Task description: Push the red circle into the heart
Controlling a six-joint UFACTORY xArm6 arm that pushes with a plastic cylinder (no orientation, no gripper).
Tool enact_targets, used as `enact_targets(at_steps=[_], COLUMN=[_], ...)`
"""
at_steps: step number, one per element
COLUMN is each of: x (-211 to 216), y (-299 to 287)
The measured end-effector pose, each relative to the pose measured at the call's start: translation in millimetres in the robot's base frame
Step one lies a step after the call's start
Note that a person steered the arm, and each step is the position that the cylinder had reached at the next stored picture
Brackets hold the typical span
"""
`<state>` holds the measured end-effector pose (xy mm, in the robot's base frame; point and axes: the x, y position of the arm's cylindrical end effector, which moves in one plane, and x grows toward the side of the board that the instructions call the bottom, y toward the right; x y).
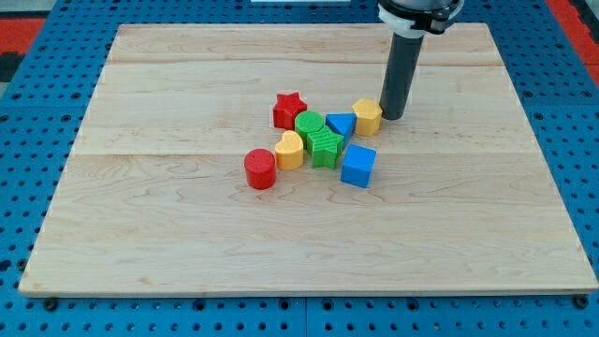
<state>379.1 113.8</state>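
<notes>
Camera view: red circle, a short cylinder standing upright on its flat end, sits a little left of the frame's centre on the wooden board. Being round, it shows no facing direction and no long axis across the board. Just to its upper right, touching or nearly so, is the yellow heart; the exact contact cannot be made out.

Cluster continues to the right and up from the heart. Green star is pressed against the heart's right side. Green block, shape rounded but unclear, lies just above the star. Red star is at the cluster's upper left. Blue triangle is right of the green block, and a yellow block, roughly hexagonal, is at the far right. Blue cube sits lower right, just beside the green star.

The tip is down on the board just right of the yellow block, very close to it, well apart from the red circle, with the whole cluster between them. The arm carries no gripper, only the dark rod; it holds nothing.

No writing, labels or brands readable. Blue perforated surface surrounds the board.
</notes>
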Motion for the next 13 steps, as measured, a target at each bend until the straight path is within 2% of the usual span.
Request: enact_targets(at_steps=[3, 5, 7, 8, 9, 10, 11, 12, 13], x=[6, 28, 125, 174, 208, 213, 198, 172, 151], y=[4, 35, 38, -6, -75, -151, -217, -246, -248])
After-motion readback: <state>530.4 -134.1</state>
